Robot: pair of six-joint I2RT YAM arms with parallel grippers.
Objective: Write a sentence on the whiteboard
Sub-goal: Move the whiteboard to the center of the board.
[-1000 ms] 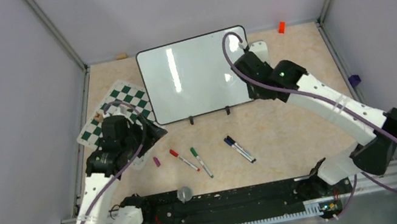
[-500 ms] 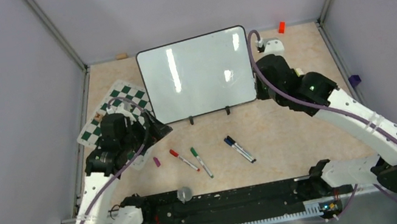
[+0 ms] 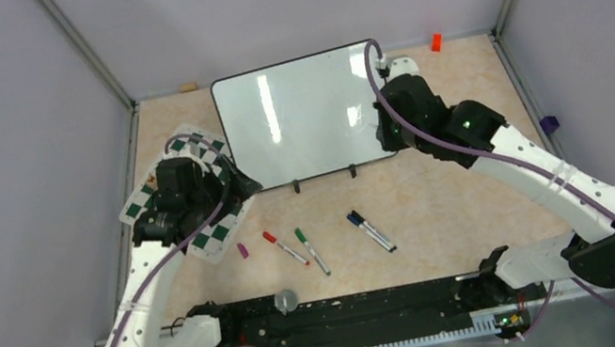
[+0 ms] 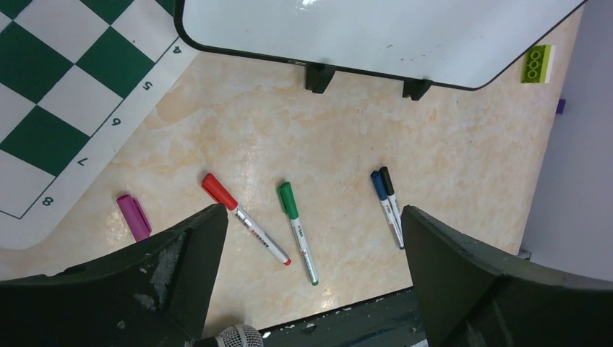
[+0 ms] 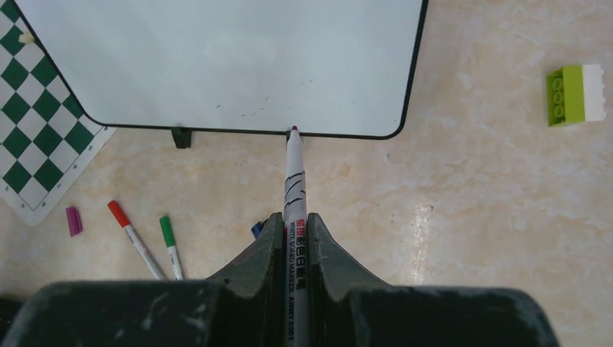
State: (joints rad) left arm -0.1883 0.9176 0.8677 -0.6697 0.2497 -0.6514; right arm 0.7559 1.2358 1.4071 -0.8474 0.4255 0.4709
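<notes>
- One whiteboard (image 3: pixel 303 117) lies at the far middle of the table (image 3: pixel 460 194). We see two black feet on its near edge, and its near left corner overlaps the chess mat (image 4: pixel 43 94).
- On the board face we read only glare and a few faint dark specks close to the near edge.
- We find the right gripper (image 5: pixel 293 225) clamped on a white marker (image 5: pixel 295 173), which is uncapped with its tip pointing far. The tip lines up with the board's near frame, close to the near right corner. We cannot tell whether it touches.
- We find the left gripper (image 4: pixel 312 211) spread wide and holding nothing, above the table by the board's near left corner.
- On the near side of the board, from left to right, we note a purple cap (image 4: pixel 134 217), a red-capped marker (image 4: pixel 242 220), a green-capped marker (image 4: pixel 296 231) and a blue and black marker pair (image 4: pixel 385 195) lying side by side.
- Right of the board we note a lime-and-white brick (image 5: pixel 575 94).
</notes>
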